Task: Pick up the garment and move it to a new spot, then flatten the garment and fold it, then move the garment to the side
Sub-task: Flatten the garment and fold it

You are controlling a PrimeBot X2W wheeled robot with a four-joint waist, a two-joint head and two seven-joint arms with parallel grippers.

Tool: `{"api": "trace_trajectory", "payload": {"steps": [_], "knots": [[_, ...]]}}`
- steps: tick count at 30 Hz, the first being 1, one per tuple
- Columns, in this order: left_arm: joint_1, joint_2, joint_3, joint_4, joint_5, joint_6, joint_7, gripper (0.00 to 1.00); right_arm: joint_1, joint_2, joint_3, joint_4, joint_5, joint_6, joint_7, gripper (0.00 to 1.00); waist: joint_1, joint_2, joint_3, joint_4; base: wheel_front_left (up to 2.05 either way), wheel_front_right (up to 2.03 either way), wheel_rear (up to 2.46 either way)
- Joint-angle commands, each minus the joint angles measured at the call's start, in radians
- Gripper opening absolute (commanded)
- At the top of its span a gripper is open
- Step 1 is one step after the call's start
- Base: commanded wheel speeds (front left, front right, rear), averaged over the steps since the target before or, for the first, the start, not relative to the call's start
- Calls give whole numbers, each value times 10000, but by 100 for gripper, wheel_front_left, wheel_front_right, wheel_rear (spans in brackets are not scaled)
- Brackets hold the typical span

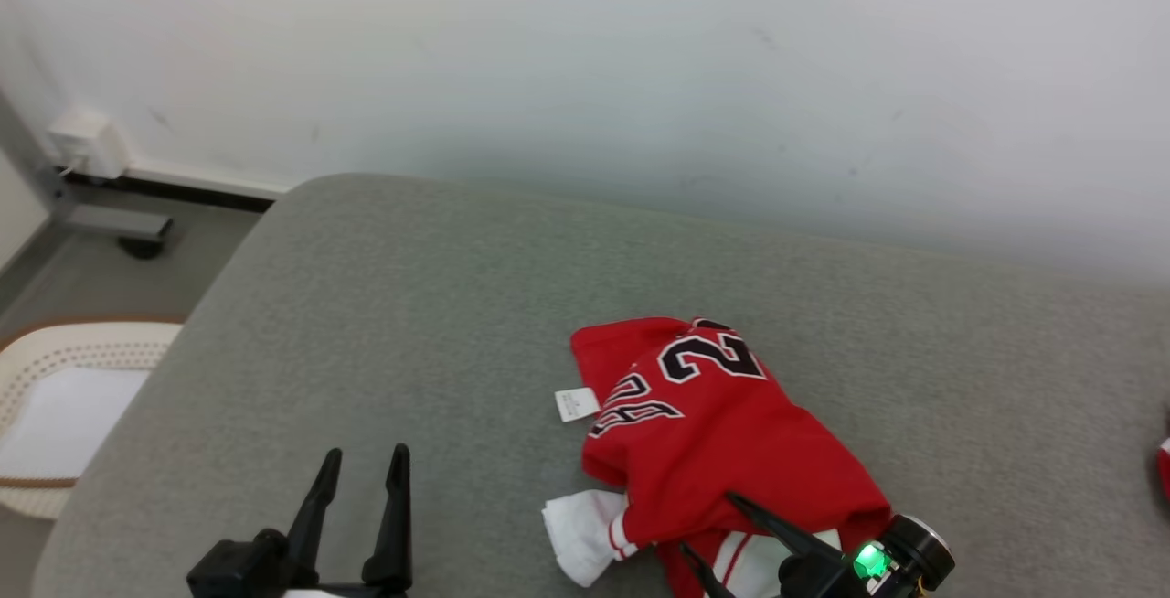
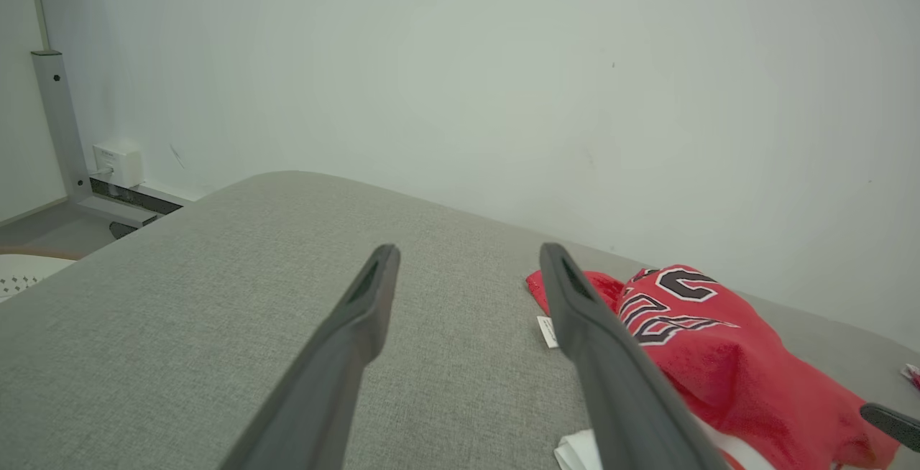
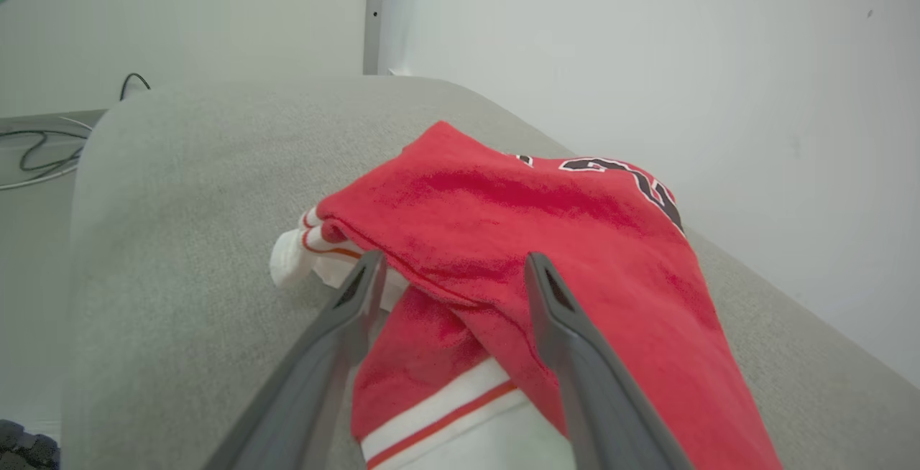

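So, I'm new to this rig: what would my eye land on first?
A crumpled red garment with black numbers lies right of centre on the grey padded surface. The right gripper is open at its near edge; the left gripper, also open, is over bare surface to its left.

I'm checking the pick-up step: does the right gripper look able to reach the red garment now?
Probably yes. The right gripper is open and poised at the near edge of the crumpled red garment on the grey cushion, with nothing in the way.
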State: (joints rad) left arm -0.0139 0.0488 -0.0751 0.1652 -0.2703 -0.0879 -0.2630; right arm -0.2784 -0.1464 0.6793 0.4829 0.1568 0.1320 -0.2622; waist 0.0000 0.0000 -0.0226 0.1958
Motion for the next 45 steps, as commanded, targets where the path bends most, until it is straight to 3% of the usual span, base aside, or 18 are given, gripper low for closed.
{"api": "trace_trajectory", "payload": {"steps": [1, 7, 12, 14, 15, 21, 26, 32, 37, 40, 45], "knots": [[-78, 34, -13, 33, -63, -18, -18, 100, -170, 50, -59, 265, -251, -28, -21, 100, 0, 0, 37, 405, 0, 0, 0], [-56, 36, 51, 63, -230, 17, -19, 100, -784, 339, -188, 1747, -1048, -28, -21, 100, 0, 0, 4, 1198, 0, 0, 0], [-36, 34, 58, 85, -328, -1, -19, 100, -993, 539, -553, 2111, -1107, -28, -26, 97, 0, 0, -40, 1451, 0, 0, 0], [-20, 34, 71, 85, -307, 1, -19, 100, -1016, 620, -695, 2020, -1046, -28, -28, 40, 0, 0, -57, 1514, 0, 0, 0], [-15, 34, 69, 82, -311, -3, -19, 100, -1011, 649, -756, 1944, -1041, -28, -28, 0, 0, 0, -65, 1537, 0, 0, 0], [63, 34, 150, 37, -309, -18, -19, 100, -1005, 669, -1235, 1199, -406, -28, -28, 0, 0, 0, -60, 1490, 0, 0, 0], [64, 34, 90, 9, -307, -41, -18, 100, -1337, 306, -2403, 819, 1278, -28, -27, 0, 0, 0, 54, 1351, 0, 0, 0], [-196, 32, -45, -68, -398, -27, -18, 100, -2234, -731, -3431, 662, 3984, -28, 545, 0, 0, 0, 805, 1129, 0, 0, 0], [-610, 34, -213, -270, -599, 42, -18, 100, -3419, -1643, -3515, 828, 5591, -26, 1120, 0, 0, 0, 1730, 1058, 0, 0, 0], [-945, 34, -376, -334, -714, 69, -18, 100, -4123, -2263, -3419, 1231, 6058, -26, 1394, 0, 0, 0, 2250, 1116, 0, 0, 0], [-1314, 34, -636, -378, -967, 166, -19, 100, -5249, -2940, -3742, 3140, 6087, -26, 1689, 2, 0, 0, 2783, 1328, 0, 0, 0]]}}
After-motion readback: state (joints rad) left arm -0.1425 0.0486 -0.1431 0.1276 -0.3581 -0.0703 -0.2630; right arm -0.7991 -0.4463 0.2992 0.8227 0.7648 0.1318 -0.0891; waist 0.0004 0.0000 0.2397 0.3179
